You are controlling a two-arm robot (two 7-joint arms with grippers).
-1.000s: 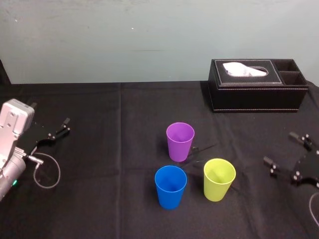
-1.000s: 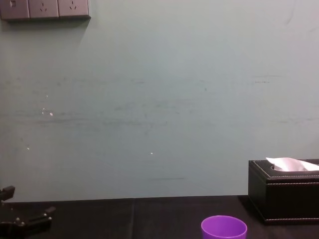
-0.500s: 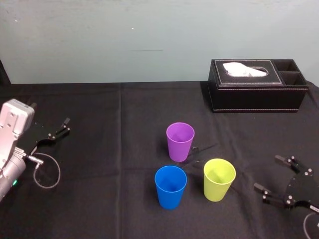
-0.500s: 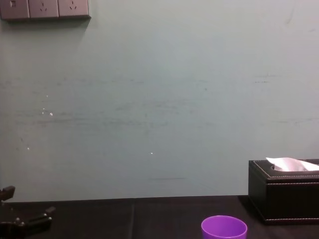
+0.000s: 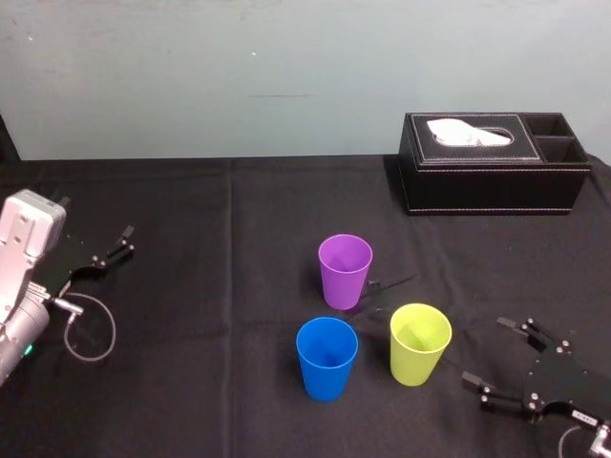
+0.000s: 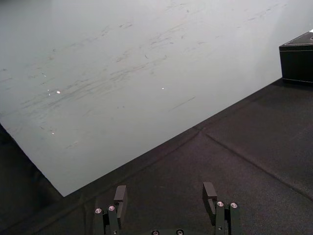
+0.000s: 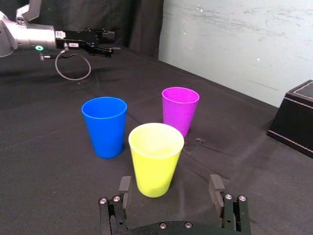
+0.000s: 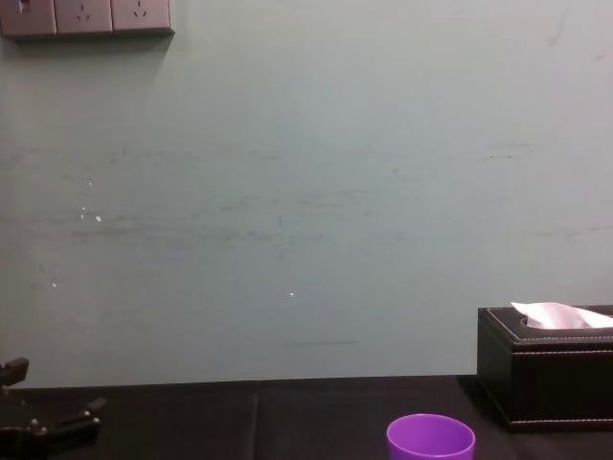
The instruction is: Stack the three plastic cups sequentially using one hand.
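Three plastic cups stand upright and apart on the black cloth: a purple cup point(image 5: 345, 271) point(image 7: 180, 110) point(image 8: 430, 438) farthest back, a blue cup point(image 5: 326, 358) point(image 7: 105, 126) at the front left, a yellow-green cup point(image 5: 420, 343) point(image 7: 155, 159) at the front right. My right gripper point(image 5: 487, 353) point(image 7: 170, 183) is open, low over the cloth just right of the yellow-green cup and facing it. Nothing is between its fingers. My left gripper point(image 5: 124, 241) point(image 6: 165, 192) rests open at the far left, away from the cups.
A black tissue box point(image 5: 494, 162) point(image 8: 546, 379) point(image 6: 298, 58) with a side compartment stands at the back right by the wall. A cable loop point(image 5: 89, 329) hangs by the left arm. The black-covered table point(image 5: 229, 248) has open room left of the cups.
My right gripper has moved toward the table's near edge and leftward, closing in on the yellow-green cup. The cups and the left arm have not moved.
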